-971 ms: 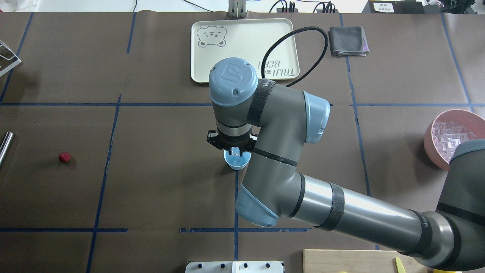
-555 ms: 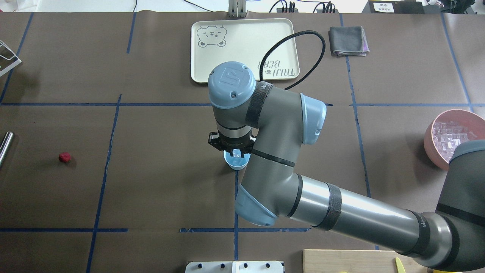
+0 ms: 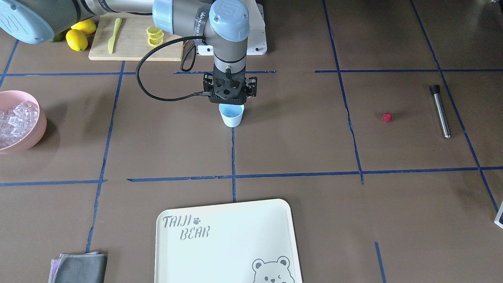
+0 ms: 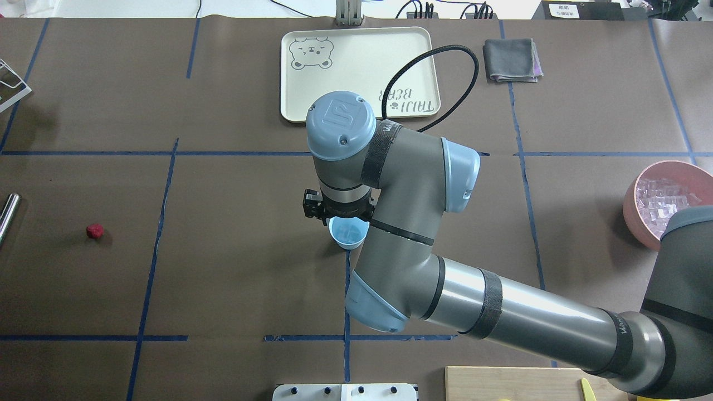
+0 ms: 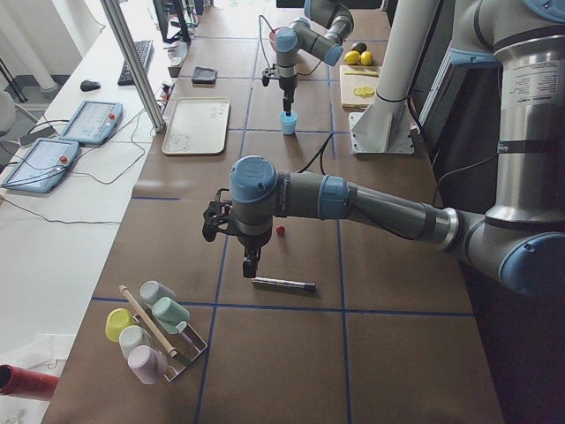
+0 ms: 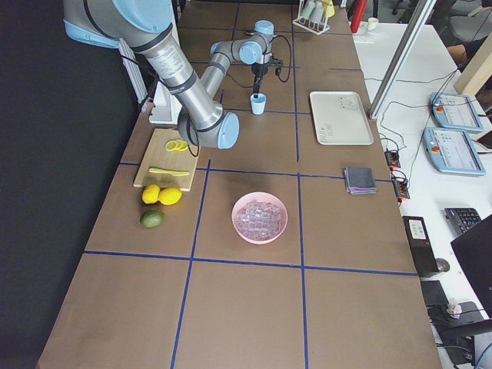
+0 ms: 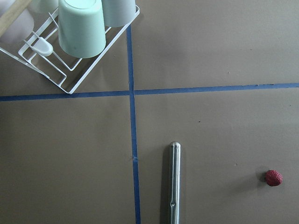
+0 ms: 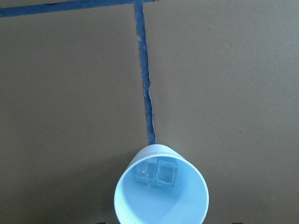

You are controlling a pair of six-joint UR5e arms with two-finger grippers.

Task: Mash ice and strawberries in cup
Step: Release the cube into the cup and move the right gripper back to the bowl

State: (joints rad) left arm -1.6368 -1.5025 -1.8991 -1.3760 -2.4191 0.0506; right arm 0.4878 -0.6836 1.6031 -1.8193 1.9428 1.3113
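The cup is light blue, smooth, tapered and without handle. It stands upright on the brown paper-covered bench. Two clear, glassy ice cubes lie side by side on its bottom. The right gripper hangs directly above the rim, fingers spread apart and empty. The strawberry, small, red and bumpy, lies well apart from the cup, near a polished metal rod. The left gripper hangs empty over that rod; the state of its fingers, open or closed, cannot be told.
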